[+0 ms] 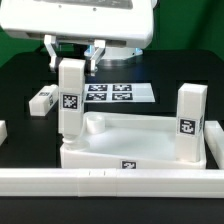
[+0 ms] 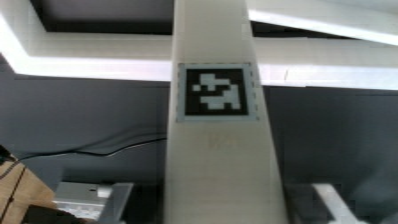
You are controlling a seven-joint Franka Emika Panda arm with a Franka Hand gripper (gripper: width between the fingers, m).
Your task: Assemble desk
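Observation:
The white desk top [image 1: 140,127] lies near the front of the black table. One white leg [image 1: 190,122] stands upright on its corner at the exterior view's right. My gripper [image 1: 74,55] is shut on the upper end of a second leg [image 1: 70,100], which is upright with its lower end on the desk top's corner at the exterior view's left. In the wrist view this tagged leg [image 2: 217,110] runs down the middle between my fingers [image 2: 118,200], with the desk top [image 2: 89,40] beyond it. A third leg [image 1: 42,100] lies loose on the table.
The marker board [image 1: 108,95] lies flat behind the desk top. A long white rail bar [image 1: 100,182] runs along the front edge, with another rail piece [image 1: 215,150] at the exterior view's right. A small white part [image 1: 3,131] shows at the exterior view's left edge.

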